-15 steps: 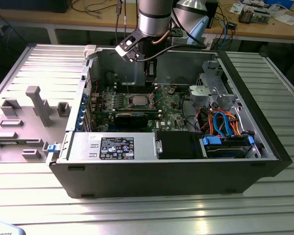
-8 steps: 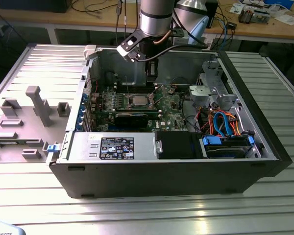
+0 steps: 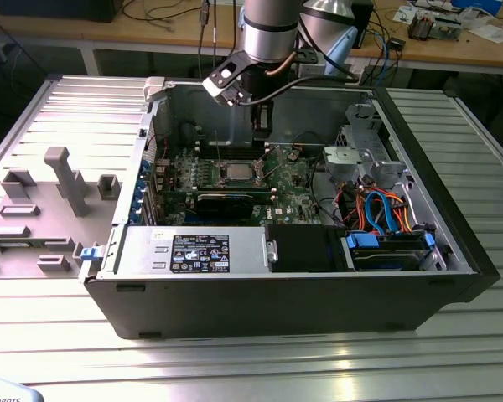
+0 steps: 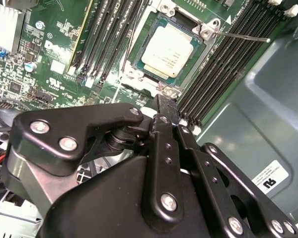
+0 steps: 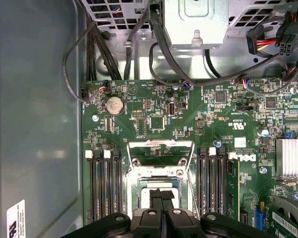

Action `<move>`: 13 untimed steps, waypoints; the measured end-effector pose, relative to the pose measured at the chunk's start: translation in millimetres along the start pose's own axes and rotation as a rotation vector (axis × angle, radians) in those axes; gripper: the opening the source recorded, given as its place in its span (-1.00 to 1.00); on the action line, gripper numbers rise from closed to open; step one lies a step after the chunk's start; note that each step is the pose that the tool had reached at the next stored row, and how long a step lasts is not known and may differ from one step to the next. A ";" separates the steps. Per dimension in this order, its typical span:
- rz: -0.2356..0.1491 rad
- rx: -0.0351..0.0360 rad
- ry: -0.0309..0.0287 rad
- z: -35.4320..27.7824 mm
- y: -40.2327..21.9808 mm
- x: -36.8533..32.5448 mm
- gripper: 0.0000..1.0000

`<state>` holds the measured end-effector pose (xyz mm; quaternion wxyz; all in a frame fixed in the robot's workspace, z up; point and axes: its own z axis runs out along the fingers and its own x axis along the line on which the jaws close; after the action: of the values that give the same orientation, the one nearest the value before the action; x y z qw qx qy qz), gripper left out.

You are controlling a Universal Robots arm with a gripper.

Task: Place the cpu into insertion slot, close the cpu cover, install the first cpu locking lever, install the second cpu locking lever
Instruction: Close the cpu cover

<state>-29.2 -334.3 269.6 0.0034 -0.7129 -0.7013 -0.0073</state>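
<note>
First wrist view has the fingers (image 5: 155,197) of the gripper (image 5: 161,194) pressed flat together with nothing visible between them, right by the cpu (image 4: 171,49). The cpu is already sitting flat in the insertion slot (image 5: 137,184) with its silvery top up, as both wrist views show. Just past it the cpu cover (image 5: 160,144) looks swung open and off the cpu, so closing isn't done yet. In the second wrist view a thin wire lever (image 4: 243,35) sticks out over the memory slots (image 5: 104,183).

Handling guess: the cpu is light, stiff and flat but delicate underneath, so take it by the edges only and don't shove. The cpu cover is a thin rigid hinged plate — I'd push on its free edge, not the cut-out middle.

Count: one gripper, one cpu, one insertion slot, one cpu cover and one lever I can count for sure. Two banks of memory slots flank the insertion slot — all on the green board (image 5: 154,106) inside one open computer case (image 3: 235,301).
</note>
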 end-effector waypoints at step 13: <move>0.000 0.0000 0.0000 0.0 4.2 0.1 -0.79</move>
<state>-25.1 -334.3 269.6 0.0034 -0.7129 -0.7012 -0.0073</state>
